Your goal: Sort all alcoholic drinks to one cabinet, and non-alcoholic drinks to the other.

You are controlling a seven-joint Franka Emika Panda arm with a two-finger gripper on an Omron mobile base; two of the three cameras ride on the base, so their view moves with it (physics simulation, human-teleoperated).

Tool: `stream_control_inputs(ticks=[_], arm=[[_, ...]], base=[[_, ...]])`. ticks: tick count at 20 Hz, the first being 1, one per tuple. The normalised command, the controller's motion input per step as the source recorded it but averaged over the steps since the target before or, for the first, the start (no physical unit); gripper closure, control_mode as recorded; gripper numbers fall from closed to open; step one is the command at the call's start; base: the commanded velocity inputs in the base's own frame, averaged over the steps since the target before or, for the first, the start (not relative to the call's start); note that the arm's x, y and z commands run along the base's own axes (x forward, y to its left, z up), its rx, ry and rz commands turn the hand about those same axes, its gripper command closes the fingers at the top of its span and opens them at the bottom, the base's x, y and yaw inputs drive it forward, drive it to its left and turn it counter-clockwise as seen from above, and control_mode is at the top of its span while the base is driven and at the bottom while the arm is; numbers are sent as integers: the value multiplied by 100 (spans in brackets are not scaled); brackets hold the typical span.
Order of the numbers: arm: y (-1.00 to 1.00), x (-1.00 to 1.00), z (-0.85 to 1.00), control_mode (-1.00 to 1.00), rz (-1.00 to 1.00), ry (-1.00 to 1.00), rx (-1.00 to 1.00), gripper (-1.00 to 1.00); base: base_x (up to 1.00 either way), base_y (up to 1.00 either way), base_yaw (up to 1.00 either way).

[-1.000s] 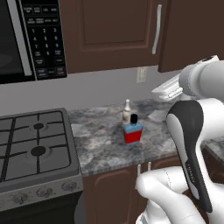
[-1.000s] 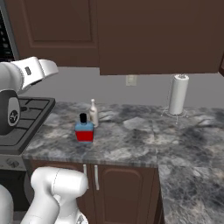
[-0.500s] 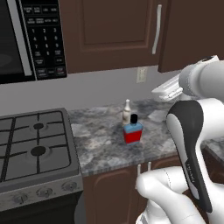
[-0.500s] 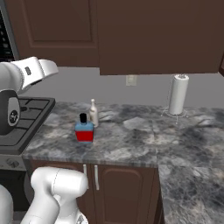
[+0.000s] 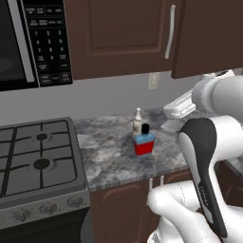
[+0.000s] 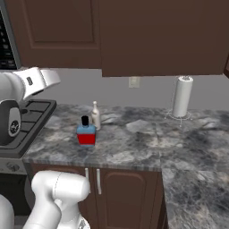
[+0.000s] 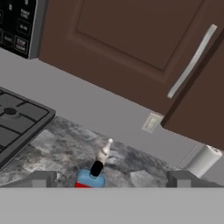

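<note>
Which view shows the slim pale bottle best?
The right base view: the slim pale bottle stands whole, just behind the blue bottle. The left base view shows it partly behind the blue bottle's cap; in the hand view it is small and tilted.

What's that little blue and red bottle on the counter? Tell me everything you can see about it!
The blue bottle is short and square, with a blue body, a red label across its lower half and a black cap on a short neck. It looks smooth and shiny, perhaps glass. It stands upright on the grey speckled counter, right of the stove. A slim pale bottle stands just behind it, very close; whether they touch cannot be told. Nothing grips it.
</note>
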Motion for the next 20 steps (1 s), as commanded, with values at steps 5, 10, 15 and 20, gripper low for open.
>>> stream_control_inputs(ticks=[5,10,15,20], arm=[[0,0,-45,-100,-4,0,2,-100],[0,0,-38,-100,-5,0,2,-100],[0,0,-17,-100,-2,10,0,-100],[0,0,-3,-100,0,25,3,-100]], base=[[0,0,0],[0,0,0],[0,0,0],[0,0,0]])
